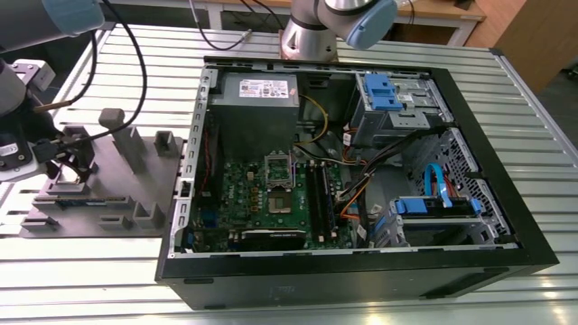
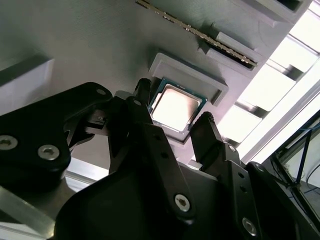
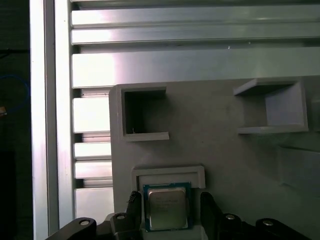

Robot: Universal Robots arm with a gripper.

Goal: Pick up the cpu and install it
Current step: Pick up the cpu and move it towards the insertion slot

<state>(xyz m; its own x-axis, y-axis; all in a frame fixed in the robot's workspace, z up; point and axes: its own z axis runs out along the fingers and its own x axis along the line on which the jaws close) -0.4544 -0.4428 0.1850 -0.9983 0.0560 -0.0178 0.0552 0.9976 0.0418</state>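
The cpu [image 2: 176,106] [image 3: 167,207], a small square chip with a silvery top, lies flat in a shallow recess of the grey moulded tray [image 1: 118,203] [image 3: 220,150]. My gripper [image 2: 174,104] [image 3: 170,200] hangs just above it, open, with one black finger on each side of the chip and a small gap to each edge. In the exterior view the gripper [image 1: 65,154] is over the tray's near-left part, at that view's left. The open computer case [image 1: 505,223] lies to the right, its motherboard socket [image 1: 278,202] uncovered.
A long thin memory stick [image 2: 200,32] [image 1: 81,200] lies in a tray slot close to the chip. Upright grey posts [image 1: 122,135] rise from the tray. Black cables [image 1: 135,61] trail over the slatted metal table [image 1: 91,271]. The arm's base [image 1: 312,34] stands behind the case.
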